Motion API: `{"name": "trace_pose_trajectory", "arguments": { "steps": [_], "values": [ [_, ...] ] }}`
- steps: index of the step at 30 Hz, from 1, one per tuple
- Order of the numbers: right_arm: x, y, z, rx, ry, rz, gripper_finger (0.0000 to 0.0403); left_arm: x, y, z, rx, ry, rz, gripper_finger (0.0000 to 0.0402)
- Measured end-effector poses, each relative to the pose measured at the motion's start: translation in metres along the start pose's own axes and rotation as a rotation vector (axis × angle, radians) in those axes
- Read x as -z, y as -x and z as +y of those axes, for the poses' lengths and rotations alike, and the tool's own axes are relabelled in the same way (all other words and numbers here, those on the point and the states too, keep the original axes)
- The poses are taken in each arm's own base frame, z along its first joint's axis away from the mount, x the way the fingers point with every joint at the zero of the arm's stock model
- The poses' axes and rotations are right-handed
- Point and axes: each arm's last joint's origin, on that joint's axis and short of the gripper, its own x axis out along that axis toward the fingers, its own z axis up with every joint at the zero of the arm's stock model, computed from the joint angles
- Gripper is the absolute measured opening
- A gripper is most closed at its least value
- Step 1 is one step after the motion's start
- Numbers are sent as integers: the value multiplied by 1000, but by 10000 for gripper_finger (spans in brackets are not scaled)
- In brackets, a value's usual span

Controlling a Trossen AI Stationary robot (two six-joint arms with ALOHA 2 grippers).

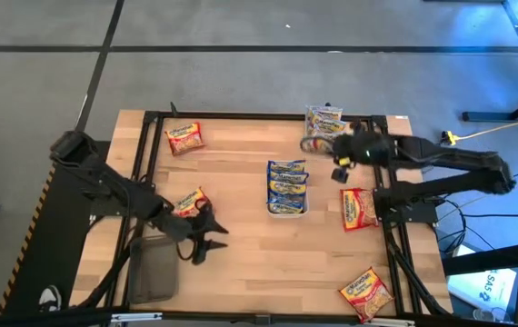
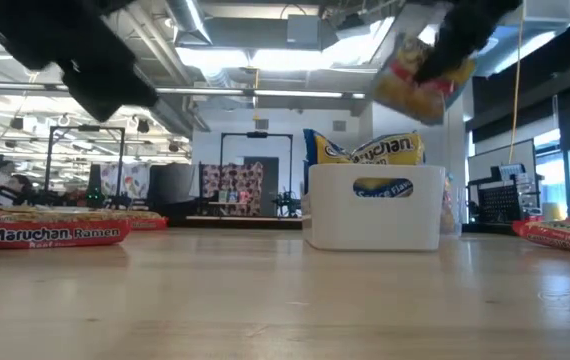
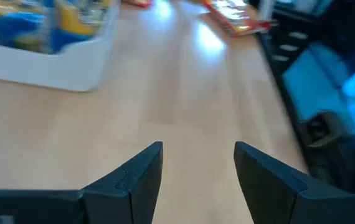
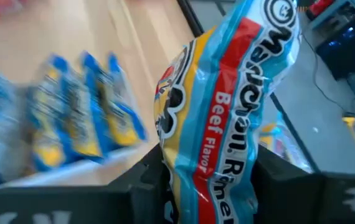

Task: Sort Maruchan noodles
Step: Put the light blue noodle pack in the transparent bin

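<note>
The right pincer [image 4: 212,171] is clamping a packet [image 4: 227,106] reading "Maruchan Ramen, Beef Flavor", red-banded, long axis running out from the fingers, aloft near the table's [image 1: 241,254] far right corner. The white tray [image 1: 287,207] of blue packets is lying just nearer and leftward. The left pincer [image 1: 200,247] is hovering open, empty, by its own near-left packet [image 1: 187,203].

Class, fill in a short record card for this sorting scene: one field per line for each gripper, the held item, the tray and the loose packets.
Right gripper: shut on a yellow, red-striped Beef Flavor Maruchan packet, raised above the table
Left gripper: open, empty, low over the bare wood
White plastic tray: mid-table, holding blue-bordered packets
Loose packets: red-bordered packet beside the tray; others lie near the table's edges
</note>
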Motion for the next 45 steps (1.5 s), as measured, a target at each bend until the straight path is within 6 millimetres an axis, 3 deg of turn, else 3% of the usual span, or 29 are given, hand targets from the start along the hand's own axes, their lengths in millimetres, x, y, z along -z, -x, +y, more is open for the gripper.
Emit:
{"name": "trace_pose_trajectory", "arguments": {
  "steps": [10, 16, 45],
  "values": [
    [26, -62, -69, -66, 50, 244, 114, -7, -6, 27, -101, -114, 6, 194],
    [44, -87, -88, -148, -12, 344, 114, -8, -8, 32, -86, -121, 31, 194],
    [73, -152, -82, -369, -7, 520, 115, -8, -8, 33, -103, -95, 20, 194]
  ]
}}
